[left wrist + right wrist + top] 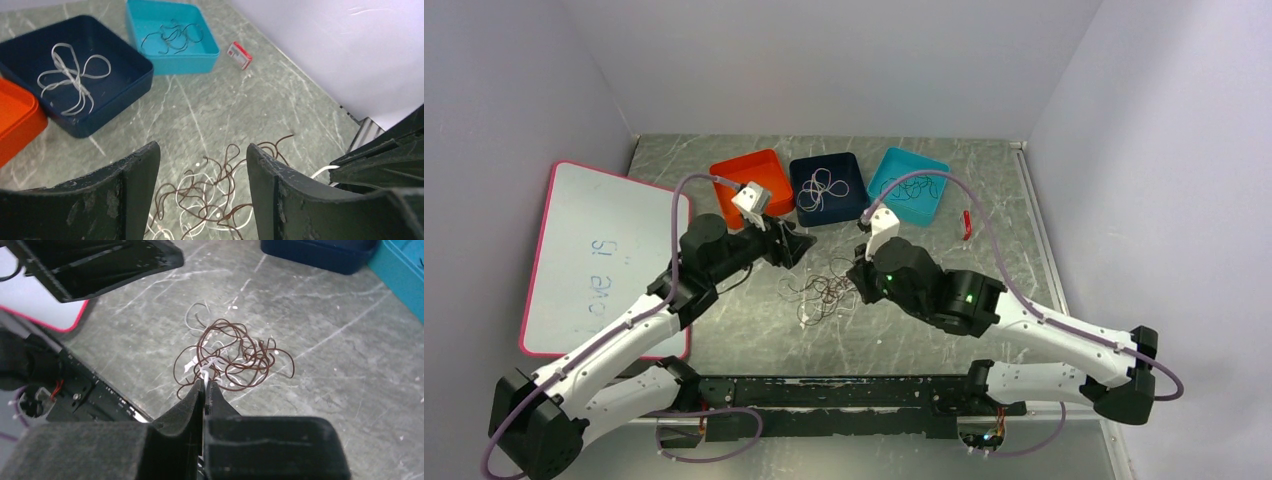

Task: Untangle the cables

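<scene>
Two sorted: white cable [70, 80] in navy bin [115, 107], black cable [172, 36] in teal bin [185, 65]. Remaining: brown-and-white tangle [230, 355] on table [325, 365]. Right gripper [206, 385] pinching white strand [205, 371]; left gripper [201, 150] spread above.

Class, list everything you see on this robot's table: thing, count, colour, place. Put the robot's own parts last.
tangled cables: one heap, brownish-red and white, table centre
white cable: one, in navy tray
dark cable: one bundle, in teal tray
orange tray: one, left of the navy
small block: one, red and white, right of the teal tray
whiteboard: one, pink-edged, left
left arm: jaws open, near heap
right arm: jaws shut on a white strand
</scene>
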Controlling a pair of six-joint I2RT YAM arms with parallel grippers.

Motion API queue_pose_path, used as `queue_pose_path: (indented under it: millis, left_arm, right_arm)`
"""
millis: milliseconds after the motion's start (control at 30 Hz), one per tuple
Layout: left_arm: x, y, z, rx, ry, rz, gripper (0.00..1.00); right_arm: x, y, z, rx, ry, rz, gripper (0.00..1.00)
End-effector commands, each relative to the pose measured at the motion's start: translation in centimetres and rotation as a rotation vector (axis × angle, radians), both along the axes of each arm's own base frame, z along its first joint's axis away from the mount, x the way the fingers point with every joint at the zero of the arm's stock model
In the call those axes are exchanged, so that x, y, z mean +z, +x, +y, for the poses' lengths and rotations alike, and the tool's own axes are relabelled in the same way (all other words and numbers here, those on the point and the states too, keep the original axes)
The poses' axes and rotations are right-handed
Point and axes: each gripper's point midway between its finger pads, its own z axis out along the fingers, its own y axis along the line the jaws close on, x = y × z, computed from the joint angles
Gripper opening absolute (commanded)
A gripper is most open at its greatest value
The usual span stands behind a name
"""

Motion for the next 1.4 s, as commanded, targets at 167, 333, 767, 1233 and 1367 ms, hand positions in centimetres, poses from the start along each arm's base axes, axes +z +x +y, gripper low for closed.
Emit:
queue_pose_path:
  millis: [167,333,767,1233,1367]
  left_arm:
    - [3.5,-1.9,-1.7,-0.172,-0.033,-0.12,0.69]
    - [3.2,-2.7,-2.2,-0.225,-0.052,-0.124,0.69]
    - [4.9,-2.1,-5.5,-0.381,-0.076,-0.221,0.68]
    - [3.7,-4.8,-8.0,-0.493,-0.093,-0.204,0.67]
    - [3.9,-4.8,-7.0,-0.44,-0.09,-0.199,0.66]
  right_arm:
    - [1.1,0.3,0.4,0.21,-0.074,-0.008,0.0]
    - [3.0,2.9,0.2,0.171,0.013,-0.021,0.0]
    - [3.7,4.4,2.3,0.103,0.129,0.065,0.0]
    - [4.9,6.2,1.5,-0.012,0.146,0.073,0.0]
    - [3.6,6.5,0.6,-0.046,0.081,0.085,0.0]
